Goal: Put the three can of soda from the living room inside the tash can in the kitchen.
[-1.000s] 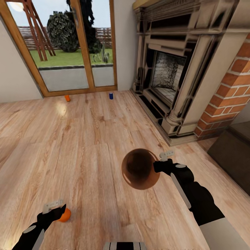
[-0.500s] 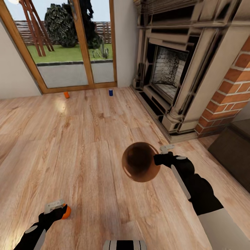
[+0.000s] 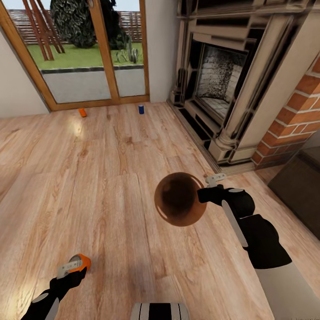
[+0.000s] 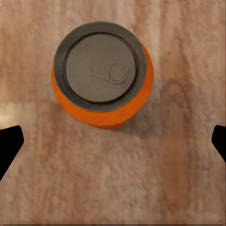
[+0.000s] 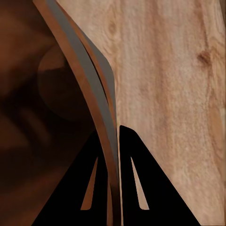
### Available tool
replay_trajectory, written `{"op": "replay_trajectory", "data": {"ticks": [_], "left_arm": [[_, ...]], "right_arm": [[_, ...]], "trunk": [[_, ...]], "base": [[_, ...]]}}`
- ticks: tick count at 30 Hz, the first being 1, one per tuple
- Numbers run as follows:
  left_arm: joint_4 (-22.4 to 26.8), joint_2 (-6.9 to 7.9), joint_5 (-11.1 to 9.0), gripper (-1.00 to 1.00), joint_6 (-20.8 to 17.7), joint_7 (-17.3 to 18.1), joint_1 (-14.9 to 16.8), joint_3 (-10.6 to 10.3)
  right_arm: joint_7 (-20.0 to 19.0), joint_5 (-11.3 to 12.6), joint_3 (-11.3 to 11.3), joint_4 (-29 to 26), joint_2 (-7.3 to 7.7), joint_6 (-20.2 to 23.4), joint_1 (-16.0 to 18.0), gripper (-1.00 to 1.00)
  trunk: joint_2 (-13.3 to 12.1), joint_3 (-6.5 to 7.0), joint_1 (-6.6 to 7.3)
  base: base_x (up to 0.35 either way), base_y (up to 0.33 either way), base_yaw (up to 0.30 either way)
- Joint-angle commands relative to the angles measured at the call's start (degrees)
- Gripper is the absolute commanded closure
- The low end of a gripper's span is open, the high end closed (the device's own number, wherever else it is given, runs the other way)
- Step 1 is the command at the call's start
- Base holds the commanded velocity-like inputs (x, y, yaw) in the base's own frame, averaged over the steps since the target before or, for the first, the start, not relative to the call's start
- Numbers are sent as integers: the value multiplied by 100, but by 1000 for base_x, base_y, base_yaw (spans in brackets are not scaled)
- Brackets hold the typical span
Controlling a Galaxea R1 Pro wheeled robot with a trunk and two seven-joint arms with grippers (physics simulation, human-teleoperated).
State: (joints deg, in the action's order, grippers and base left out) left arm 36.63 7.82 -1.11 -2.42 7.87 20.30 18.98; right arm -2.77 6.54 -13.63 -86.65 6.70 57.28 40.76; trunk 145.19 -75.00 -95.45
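An orange soda can (image 3: 83,260) stands upright on the wood floor at the near left. My left gripper (image 3: 74,270) hovers just short of it, open. In the left wrist view the can's grey top (image 4: 101,75) lies beyond the two spread fingertips (image 4: 9,147), with nothing between them. My right gripper (image 3: 205,193) is shut on the rim of the trash can (image 3: 180,205), held above the floor with its tan-brown inside facing the head camera. The right wrist view has the rim (image 5: 89,94) pinched between the fingers (image 5: 134,179). A second orange can (image 3: 82,112) and a blue can (image 3: 141,109) stand far off by the glass doors.
The ornate fireplace (image 3: 222,84) and the red-brick chimney (image 3: 295,115) line the right side. A dark piece of furniture (image 3: 302,191) sits at the right edge. Wood-framed glass doors (image 3: 89,53) close the far end, with open floor (image 3: 111,169) before them.
The whole head view has shifted, so the camera moved. The left gripper now sits nearer me than the orange can instead of beside it. The right gripper still holds the trash can.
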Motion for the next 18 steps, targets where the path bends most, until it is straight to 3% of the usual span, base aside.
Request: {"op": "replay_trajectory", "data": {"ticks": [1,9,18], "left_arm": [[-3,0,-1,-100,2,1,0,0],[-21,0,11,-100,179,4,0,0],[-33,0,7,-100,222,4,0,0]], "right_arm": [[-22,73,1,-17,-2,30,11,100],[-22,67,1,-43,-2,83,91,100],[-22,-116,-21,-63,-26,98,141,100]], "trunk": [[1,1,1],[1,1,1],[1,1,1]], "base": [[0,0,0],[1,0,0],[153,0,0]]}}
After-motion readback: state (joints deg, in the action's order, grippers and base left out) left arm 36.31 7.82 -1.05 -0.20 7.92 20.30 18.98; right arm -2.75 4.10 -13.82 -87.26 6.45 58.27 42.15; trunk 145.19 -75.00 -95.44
